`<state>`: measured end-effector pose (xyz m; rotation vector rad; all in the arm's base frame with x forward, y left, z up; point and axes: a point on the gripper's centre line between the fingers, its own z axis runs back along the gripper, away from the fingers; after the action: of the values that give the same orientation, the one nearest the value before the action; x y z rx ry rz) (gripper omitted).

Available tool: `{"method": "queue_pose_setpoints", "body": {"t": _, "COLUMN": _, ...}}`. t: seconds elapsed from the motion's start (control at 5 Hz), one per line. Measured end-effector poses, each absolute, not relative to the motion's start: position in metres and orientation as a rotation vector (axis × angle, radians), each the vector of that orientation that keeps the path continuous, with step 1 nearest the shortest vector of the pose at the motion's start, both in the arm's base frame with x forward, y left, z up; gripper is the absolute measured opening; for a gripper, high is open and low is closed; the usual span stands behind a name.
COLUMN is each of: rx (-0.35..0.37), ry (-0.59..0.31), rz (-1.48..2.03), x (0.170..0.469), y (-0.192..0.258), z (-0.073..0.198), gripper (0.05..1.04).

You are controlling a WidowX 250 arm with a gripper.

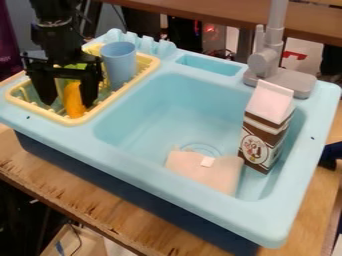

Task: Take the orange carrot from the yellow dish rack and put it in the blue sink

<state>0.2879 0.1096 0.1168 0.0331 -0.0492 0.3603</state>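
Claw [69,100] spread wide within the yellow rack [79,120], orange item [73,102] between its fingers; judged risk: sideways drift while closing could pinch the item askew or topple the adjacent blue cup [121,65].

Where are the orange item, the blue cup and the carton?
Orange item [74,103]: camera view, its lower part.
Blue cup [120,66]: camera view, outer wall.
Carton [256,146]: camera view, printed side.

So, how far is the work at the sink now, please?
In the yellow rack, the blue cup and the orange item already look placed. Nothing seems gripped: the gripper stands open around the orange item. Left, perhaps: the carton and the pink item, both in the sink basin.
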Motion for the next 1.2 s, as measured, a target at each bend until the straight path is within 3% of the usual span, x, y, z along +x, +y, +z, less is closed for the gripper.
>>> {"method": "queue_pose_setpoints", "body": {"t": 0.2, "rx": 0.004, "ry": -0.076, "rz": 0.359, "x": 0.294, "y": 0.099, "z": 0.113, "gripper": 0.951}}
{"method": "queue_pose_setpoints", "body": {"t": 0.6, "rx": -0.01, "ry": -0.092, "rz": 0.425, "x": 0.291, "y": 0.086, "z": 0.106, "gripper": 0.48}}
{"method": "queue_pose_setpoints", "body": {"t": 0.8, "rx": 0.006, "ry": -0.085, "rz": 0.441, "x": 0.289, "y": 0.083, "z": 0.11, "gripper": 0.394}}
{"method": "queue_pose_setpoints", "body": {"t": 1.0, "rx": 0.061, "ry": -0.09, "rz": 0.47, "x": 0.284, "y": 0.085, "z": 0.133, "gripper": 0.352}}
{"method": "queue_pose_setpoints", "body": {"t": 1.2, "rx": 0.105, "ry": -0.174, "rz": 0.522, "x": 0.282, "y": 0.091, "z": 0.17, "gripper": 0.346}}
